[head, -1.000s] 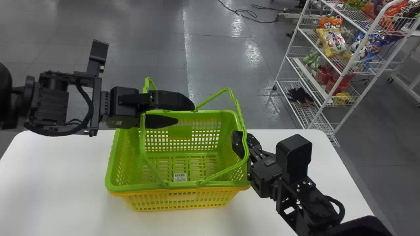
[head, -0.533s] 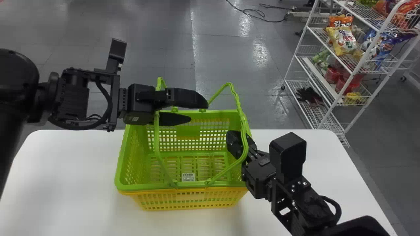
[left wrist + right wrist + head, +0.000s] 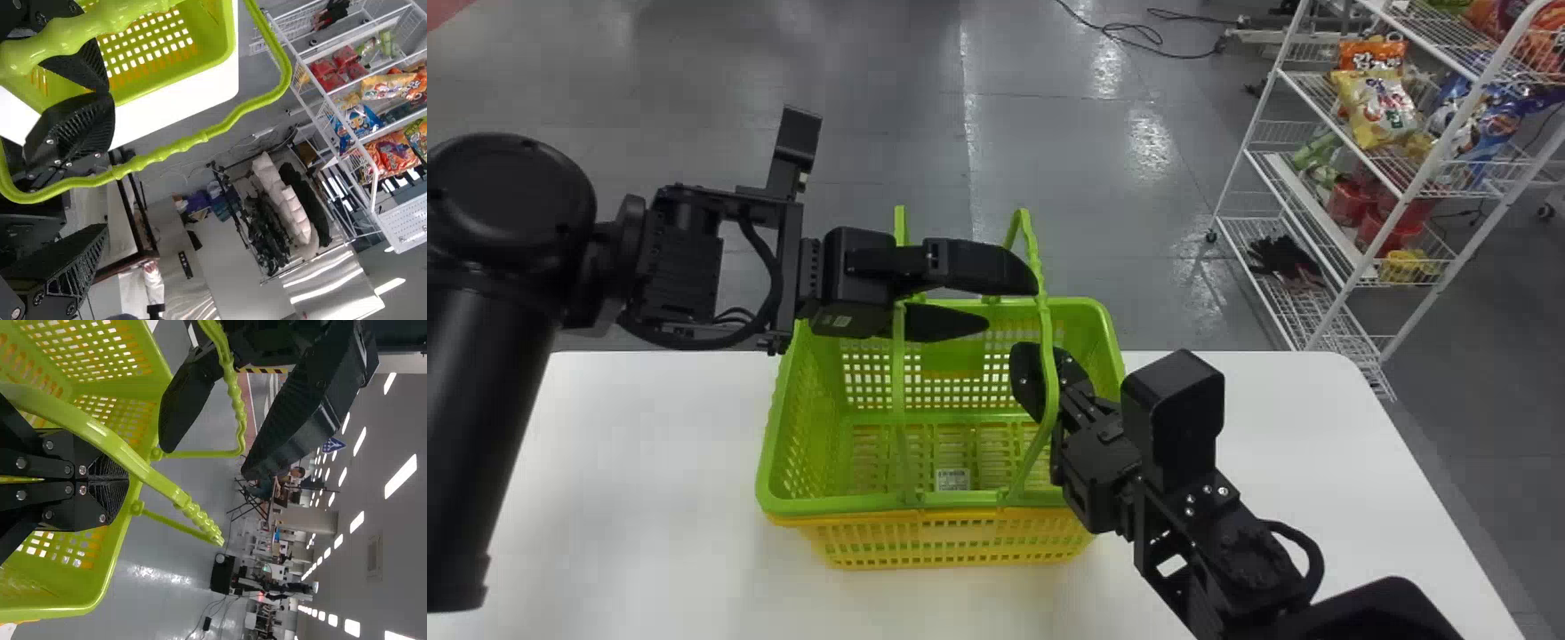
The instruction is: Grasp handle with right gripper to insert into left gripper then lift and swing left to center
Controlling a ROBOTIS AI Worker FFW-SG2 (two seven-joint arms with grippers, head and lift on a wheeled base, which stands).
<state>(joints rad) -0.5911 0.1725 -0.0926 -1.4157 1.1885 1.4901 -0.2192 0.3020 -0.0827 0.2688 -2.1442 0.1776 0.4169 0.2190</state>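
At centre frame, the closed, empty right gripper (image 3: 120,480) has nudged the handle (image 3: 1052,382) toward the wide-open, unclamped left gripper (image 3: 1012,303), likely readying insertion.

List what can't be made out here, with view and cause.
- Print on the small white label inside the green plastic basket: too small, head view.
- Any contact between the green plastic handle and right gripper: the handle covers the crossing, right wrist view.
- Part of the basket's far rim: behind the left gripper, head view.
- Far end of the white wire shelf rack: cut off by the right edge, head view.
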